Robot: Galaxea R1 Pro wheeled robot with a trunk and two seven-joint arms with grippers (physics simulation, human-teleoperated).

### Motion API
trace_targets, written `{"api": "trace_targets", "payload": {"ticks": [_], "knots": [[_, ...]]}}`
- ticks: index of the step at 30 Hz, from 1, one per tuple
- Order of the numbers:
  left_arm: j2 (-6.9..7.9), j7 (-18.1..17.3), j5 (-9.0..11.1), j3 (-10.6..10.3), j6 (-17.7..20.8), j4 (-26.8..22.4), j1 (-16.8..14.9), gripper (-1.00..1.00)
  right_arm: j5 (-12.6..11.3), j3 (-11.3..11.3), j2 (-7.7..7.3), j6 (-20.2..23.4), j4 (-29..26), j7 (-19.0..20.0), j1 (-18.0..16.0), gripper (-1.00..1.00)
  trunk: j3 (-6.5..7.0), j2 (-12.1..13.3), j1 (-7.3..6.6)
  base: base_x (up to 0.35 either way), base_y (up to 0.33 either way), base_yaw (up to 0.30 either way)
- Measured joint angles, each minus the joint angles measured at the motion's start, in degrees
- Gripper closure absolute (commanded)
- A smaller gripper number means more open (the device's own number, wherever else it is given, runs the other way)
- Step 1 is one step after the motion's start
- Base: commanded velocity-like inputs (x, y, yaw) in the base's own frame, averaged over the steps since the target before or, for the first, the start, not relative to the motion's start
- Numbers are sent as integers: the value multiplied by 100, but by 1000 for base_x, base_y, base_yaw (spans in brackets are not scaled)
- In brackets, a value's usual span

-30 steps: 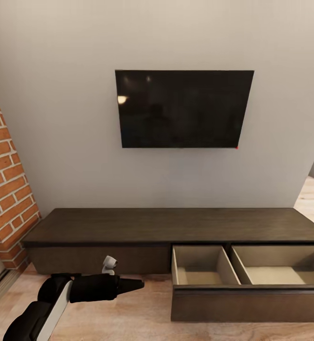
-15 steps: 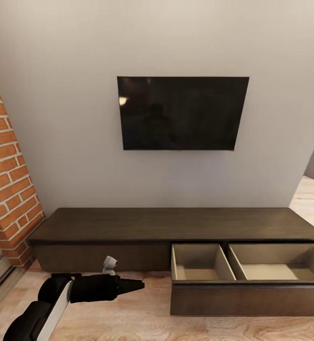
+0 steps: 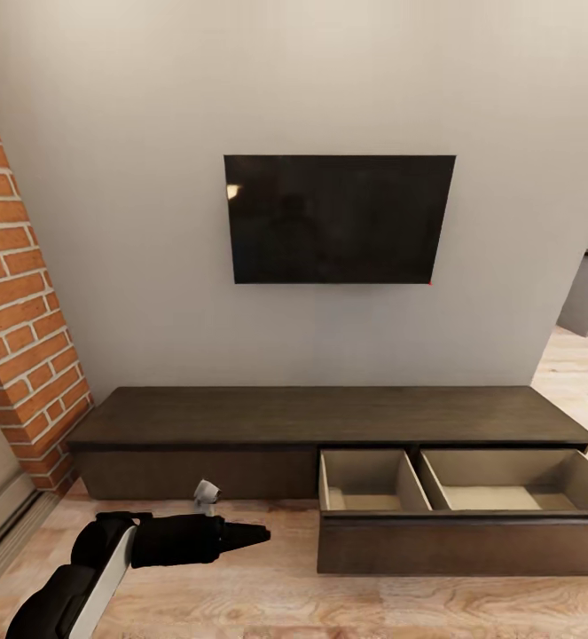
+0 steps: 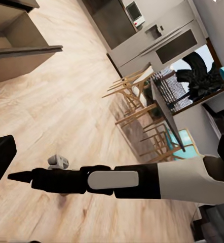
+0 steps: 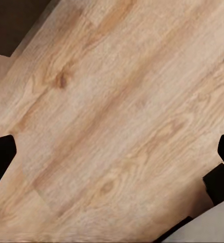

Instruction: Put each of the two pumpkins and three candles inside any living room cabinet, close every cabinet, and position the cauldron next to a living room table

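Facing a grey wall, the head view showed the cabinet (image 3: 329, 417), a long low dark-brown unit, standing against it beyond the left pincer (image 3: 256, 533). The right-hand drawer (image 3: 458, 510) stood pulled out, to the right of the pincer's tip, with two pale compartments that appeared empty. The left arm (image 3: 107, 559) reached across the wooden floor (image 3: 240, 603), and its pincer tapered to a single dark point, though the fingers were spread wide apart with nothing between them. A black television (image 3: 340, 219) hung on the wall above the cabinet, and a brick column (image 3: 19, 302) rose to the left of the arm.

The left wrist view showed two dark fingers (image 4: 0, 159) at opposite edges of the picture, and a black-and-white arm segment (image 4: 132, 182) crossing over the floor. Beyond it stood wooden chairs (image 4: 137, 109) and grey kitchen units (image 4: 157, 40); the open drawer's corner lay near one edge.

The right wrist view showed wood-grain floor under the right pincer (image 5: 112, 152). Its two dark fingertips (image 5: 0, 157) sat at opposite edges, spread wide apart and holding nothing.
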Motion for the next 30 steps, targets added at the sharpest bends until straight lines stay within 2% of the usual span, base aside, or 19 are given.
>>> {"api": "trace_targets", "payload": {"ticks": [5,9,14,16,17,18,20,23,26,30], "knots": [[-6,29,0,-14,-3,43,2,-100,-8,310,8,71,-13,-13,0,-100,90,201,-112,-55,0,0],[-6,294,-9,-90,-10,140,14,-100,-19,531,18,72,-11,-22,0,-100,162,361,-200,-9,0,0],[13,730,-16,-152,-36,494,69,-100,-15,597,19,71,-5,-22,0,-100,251,561,-310,-1,0,0],[25,1063,-36,-144,-63,888,77,-100,-13,605,15,70,0,-21,0,-100,287,642,-354,0,0,0],[24,1360,-65,-125,-94,1252,80,-100,-13,608,12,70,2,-21,0,-100,305,682,-376,0,0,0],[16,1684,-78,-102,-209,1652,82,-100,-15,609,6,68,24,-21,0,-100,323,722,-398,0,0,0],[14,1962,-61,-85,-432,2005,81,-100,-18,610,3,64,44,-22,0,-100,359,802,-442,0,0,0],[3,2468,-58,-65,-1117,2657,82,-100,-21,614,1,69,65,-21,0,-100,378,844,-465,0,0,-27],[-1,2783,-33,-28,-1490,3068,81,-100,-29,656,0,66,71,-25,0,-100,378,844,-465,0,0,-57],[-7,3091,-32,278,-1781,3327,79,-100,-39,747,0,42,80,-28,1,-100,378,844,-465,0,0,-173]]}}
